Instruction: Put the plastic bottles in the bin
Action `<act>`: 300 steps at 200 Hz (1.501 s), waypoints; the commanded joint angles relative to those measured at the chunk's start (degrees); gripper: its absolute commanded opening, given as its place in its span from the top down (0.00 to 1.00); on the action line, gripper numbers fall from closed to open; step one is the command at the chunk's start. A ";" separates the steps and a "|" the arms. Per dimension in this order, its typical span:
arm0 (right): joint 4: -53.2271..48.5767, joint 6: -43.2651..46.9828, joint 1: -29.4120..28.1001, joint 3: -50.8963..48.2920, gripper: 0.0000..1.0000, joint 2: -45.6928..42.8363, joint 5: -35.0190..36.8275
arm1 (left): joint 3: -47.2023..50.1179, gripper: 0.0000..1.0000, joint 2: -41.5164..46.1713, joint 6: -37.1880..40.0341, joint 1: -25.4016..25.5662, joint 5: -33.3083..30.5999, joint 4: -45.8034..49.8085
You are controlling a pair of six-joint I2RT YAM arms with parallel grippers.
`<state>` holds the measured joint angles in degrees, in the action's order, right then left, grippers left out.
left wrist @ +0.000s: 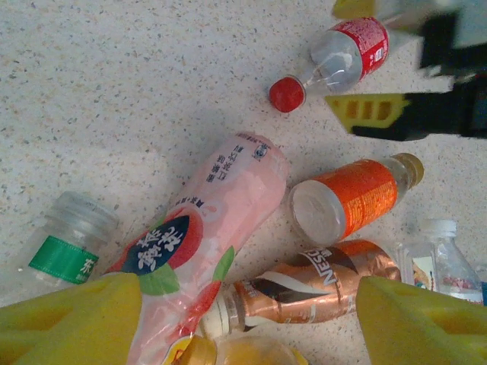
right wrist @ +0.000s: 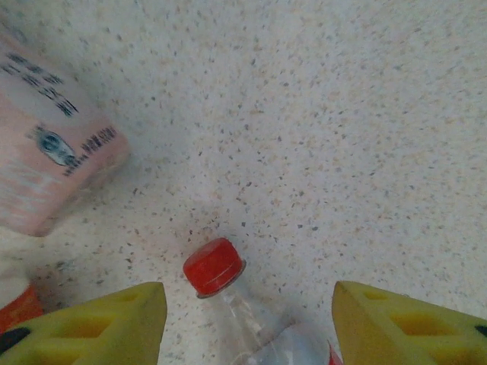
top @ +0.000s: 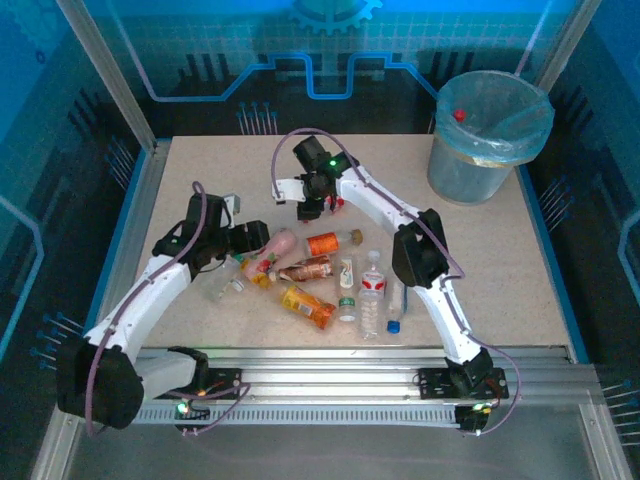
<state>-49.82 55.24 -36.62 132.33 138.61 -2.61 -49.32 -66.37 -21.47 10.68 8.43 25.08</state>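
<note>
Plastic bottles (top: pixel 328 243): about ten; bin (top: pixel 470 178): one.

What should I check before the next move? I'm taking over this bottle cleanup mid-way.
1. Right gripper open: ok.
2. Red-capped bottle between its fingers: ok, not yet touched.
3. Left gripper open: ok.
4. Only one bottle between that gripper's fingers: not ok; pink bottle and brown bottle both lie there.
5. Bin upright, top open: ok.

Bottles (top: pixel 308 268) clustered on table (top: pixel 500 260), bin (top: pixel 470 175) far right
</note>
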 commanded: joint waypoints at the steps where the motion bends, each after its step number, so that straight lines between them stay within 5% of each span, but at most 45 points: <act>1: -4.06 5.46 0.83 3.85 0.39 3.12 0.94 | -2.27 0.24 -1.55 0.82 -1.07 2.48 -1.16; 107: -2.12 12.94 0.32 6.35 0.38 10.69 7.24 | -2.89 0.25 -4.62 1.23 -2.15 3.77 -1.96; 232: -1.60 15.15 -0.81 5.57 0.43 12.08 5.94 | -2.73 0.25 -5.70 1.17 -2.33 4.52 -2.37; 300: -0.63 13.87 -1.21 6.17 0.62 11.28 6.11 | -3.23 0.25 -5.79 1.12 -2.41 5.38 -2.07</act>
<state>-50.92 69.54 -36.99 137.27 149.18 4.10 -50.57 -71.33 -20.91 8.97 11.92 23.46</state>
